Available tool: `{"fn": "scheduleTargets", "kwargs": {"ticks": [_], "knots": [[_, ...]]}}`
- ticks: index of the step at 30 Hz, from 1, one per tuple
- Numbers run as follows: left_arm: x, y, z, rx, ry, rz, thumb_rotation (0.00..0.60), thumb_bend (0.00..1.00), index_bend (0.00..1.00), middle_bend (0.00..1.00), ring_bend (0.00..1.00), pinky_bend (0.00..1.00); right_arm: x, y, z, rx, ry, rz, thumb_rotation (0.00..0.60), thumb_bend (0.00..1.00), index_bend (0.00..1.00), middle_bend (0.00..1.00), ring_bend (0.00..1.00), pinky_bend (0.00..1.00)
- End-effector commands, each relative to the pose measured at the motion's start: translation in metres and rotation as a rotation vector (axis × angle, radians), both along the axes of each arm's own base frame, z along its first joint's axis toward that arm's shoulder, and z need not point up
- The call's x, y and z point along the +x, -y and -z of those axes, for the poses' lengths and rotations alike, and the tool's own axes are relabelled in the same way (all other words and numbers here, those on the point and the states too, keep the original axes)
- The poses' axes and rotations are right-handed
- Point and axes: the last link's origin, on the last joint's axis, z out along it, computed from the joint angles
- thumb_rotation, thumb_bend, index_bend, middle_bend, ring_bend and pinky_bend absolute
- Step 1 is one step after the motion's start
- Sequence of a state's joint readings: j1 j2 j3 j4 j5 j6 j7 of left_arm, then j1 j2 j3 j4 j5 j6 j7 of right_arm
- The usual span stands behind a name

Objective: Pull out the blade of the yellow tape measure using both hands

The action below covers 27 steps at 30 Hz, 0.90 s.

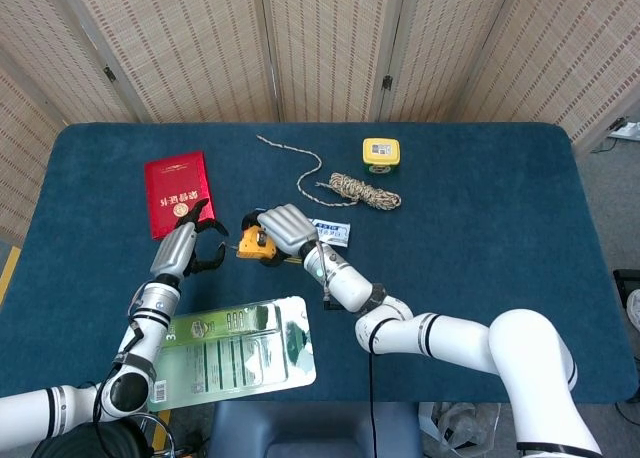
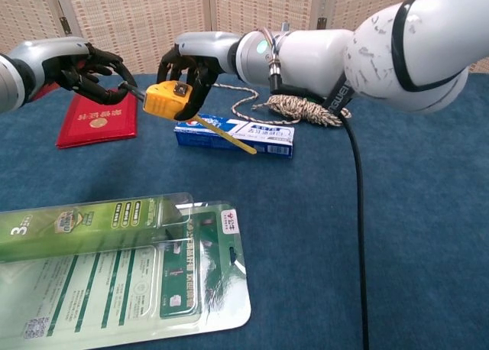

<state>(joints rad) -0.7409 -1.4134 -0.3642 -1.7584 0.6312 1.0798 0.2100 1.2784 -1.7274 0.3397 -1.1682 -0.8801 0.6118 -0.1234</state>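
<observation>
Your right hand [image 2: 186, 66] grips the yellow tape measure [image 2: 167, 100] above the blue table [image 1: 480, 208], left of centre, fingers wrapped over the top of the case. A short length of yellow blade [image 2: 223, 134] slants down and to the right from the case, passing in front of the blue-and-white toothpaste box [image 2: 237, 134] that lies on the cloth.

Your left hand [image 2: 90, 69] sits just left of the case, fingers curled in and narrow; they are curled around the dark rod that sticks out from the case's left end.

Behind that hand a red booklet [image 1: 178, 192] lies flat near the table's left edge. A coil of speckled rope [image 1: 362, 189] rests past centre, its loose end trailing toward the far edge, and a small tub with a yellow lid [image 1: 380, 153] stands just beyond it. At the near left corner a clear blister pack [image 2: 122, 273] with green print lies on the cloth.
</observation>
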Motion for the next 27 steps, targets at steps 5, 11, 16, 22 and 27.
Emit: {"fn": "scheduleTargets", "kwargs": {"ticks": [5,11,16,22,27], "knots": [[-0.002,-0.002,0.000,0.025,0.011,-0.011,0.600,0.51,0.59,0.07,0.00,0.00,-0.004,0.001,-0.003,-0.004,-0.014,0.003,0.600,0.29,0.54,0.43,0.36,0.30],[-0.005,-0.005,0.000,0.052,0.030,-0.024,0.600,0.55,0.68,0.17,0.00,0.00,-0.007,0.002,-0.007,-0.011,-0.019,0.008,0.600,0.29,0.54,0.43,0.36,0.30],[-0.010,-0.005,-0.002,0.063,0.033,-0.030,0.600,0.56,0.70,0.17,0.00,0.00,-0.014,0.005,-0.014,-0.024,-0.035,0.012,0.600,0.29,0.54,0.43,0.36,0.30],[-0.020,-0.007,-0.008,0.083,0.033,-0.052,0.600,0.56,0.70,0.18,0.00,0.00,-0.030,0.005,-0.031,-0.034,-0.052,0.026,0.600,0.30,0.54,0.43,0.36,0.30],[-0.029,-0.010,-0.016,0.093,0.015,-0.061,0.600,0.56,0.70,0.18,0.00,0.00,-0.051,0.003,-0.050,-0.051,-0.100,0.033,0.600,0.29,0.54,0.43,0.36,0.30]]}}
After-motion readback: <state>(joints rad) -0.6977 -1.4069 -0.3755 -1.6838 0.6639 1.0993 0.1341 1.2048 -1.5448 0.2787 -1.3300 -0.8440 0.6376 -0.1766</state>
